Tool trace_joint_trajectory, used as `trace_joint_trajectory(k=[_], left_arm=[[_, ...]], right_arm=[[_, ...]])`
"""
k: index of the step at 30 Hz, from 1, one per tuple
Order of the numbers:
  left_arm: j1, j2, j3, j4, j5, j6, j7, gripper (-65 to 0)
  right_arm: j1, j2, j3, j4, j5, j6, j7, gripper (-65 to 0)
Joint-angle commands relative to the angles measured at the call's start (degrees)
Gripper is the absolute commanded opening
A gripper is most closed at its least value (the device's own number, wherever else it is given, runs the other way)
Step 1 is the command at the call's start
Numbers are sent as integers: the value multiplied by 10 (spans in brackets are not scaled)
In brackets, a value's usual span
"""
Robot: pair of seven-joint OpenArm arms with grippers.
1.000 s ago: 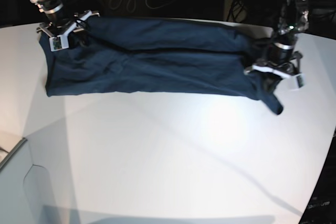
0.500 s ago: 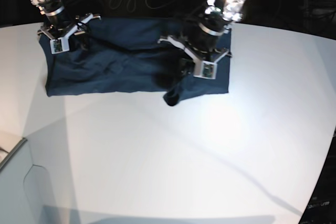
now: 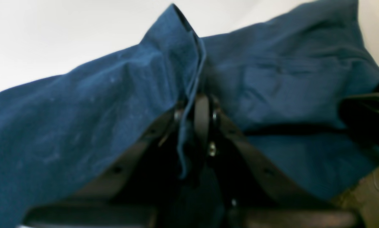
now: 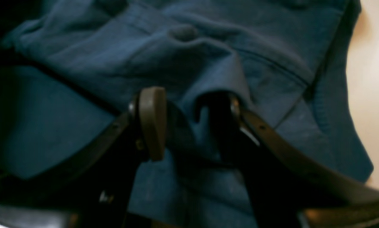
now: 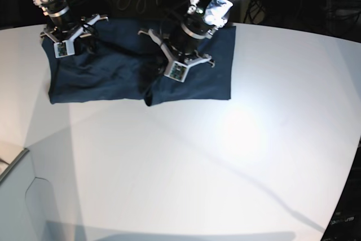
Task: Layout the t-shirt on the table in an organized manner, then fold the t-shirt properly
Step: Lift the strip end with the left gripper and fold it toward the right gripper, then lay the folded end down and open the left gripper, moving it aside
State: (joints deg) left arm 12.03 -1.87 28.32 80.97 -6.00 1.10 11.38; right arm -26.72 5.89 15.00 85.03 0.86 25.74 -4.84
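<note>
Shirt [image 5: 107,74]: dark navy, lay along the far edge of the counter [image 5: 197,162], its right part doubled over toward the middle, creased and rumpled.
Left gripper [image 5: 176,69]: pressed together on a raised ridge of the shirt's cloth near its middle, fabric pinched between the pads.
Right gripper [image 5: 70,36]: at the shirt's far left corner, fingers apart, a fold of cloth draped over one finger.

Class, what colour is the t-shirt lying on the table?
Plain dark navy blue t-shirt, no pattern visible; clearest in the base view.
</note>
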Motion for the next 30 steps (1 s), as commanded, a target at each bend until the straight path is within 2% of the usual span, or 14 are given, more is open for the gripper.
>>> trace_joint_trajectory(k=[1, 13, 22, 25, 30], left_arm=[[-5, 6, 8, 8, 0, -4, -15, -650], [-16, 7, 26, -16, -5, -5, -14, -647], [-16, 20, 28, -11, -5, -9, -14, -419], [-16, 13, 56, 10, -5, -9, -15, -344], [-9, -27, 62, 97, -5, -5, -15, -325]], right_arm=[[-2, 6, 3, 10, 4, 2, 15, -394], [6, 5, 2, 10, 4, 2, 15, -394], [6, 5, 2, 11, 4, 2, 15, -393], [6, 5, 2, 12, 4, 2, 15, -392], [0, 5, 5, 40, 4, 2, 17, -390]])
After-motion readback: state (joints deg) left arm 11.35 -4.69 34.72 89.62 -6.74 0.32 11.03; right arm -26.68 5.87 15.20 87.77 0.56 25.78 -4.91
